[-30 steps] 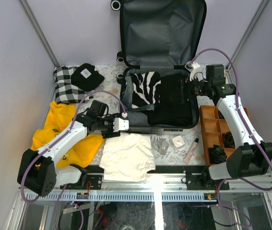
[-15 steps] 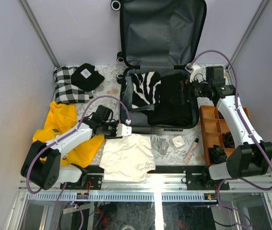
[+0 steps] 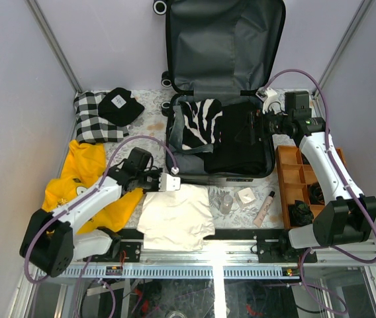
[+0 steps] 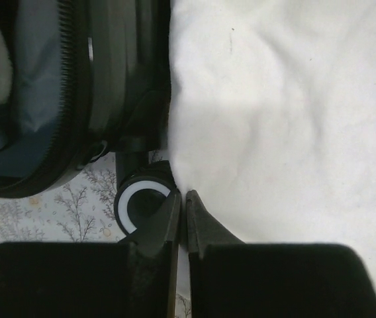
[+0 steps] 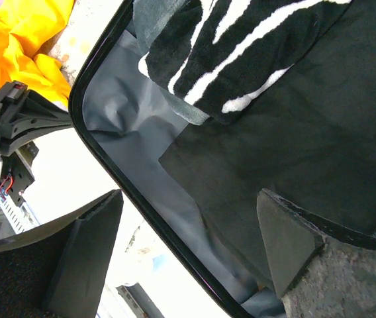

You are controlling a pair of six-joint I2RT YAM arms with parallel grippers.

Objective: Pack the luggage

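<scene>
The luggage (image 3: 224, 46) lies open at the far middle, long axis near to far. Its near-left corner sits just beyond the left gripper (image 3: 170, 180) — clenched at the white garment's (image 3: 175, 215) far-left edge, though whether cloth is caught is hidden. The right gripper (image 3: 257, 124) hangs spread over the packed clothes (image 3: 237, 142).

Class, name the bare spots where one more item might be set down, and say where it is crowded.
Bare table lies between the black cap and the luggage. Inside it, a grey lining strip is free before the zebra cloth. Crowded: between white cloth and orange tray.
</scene>
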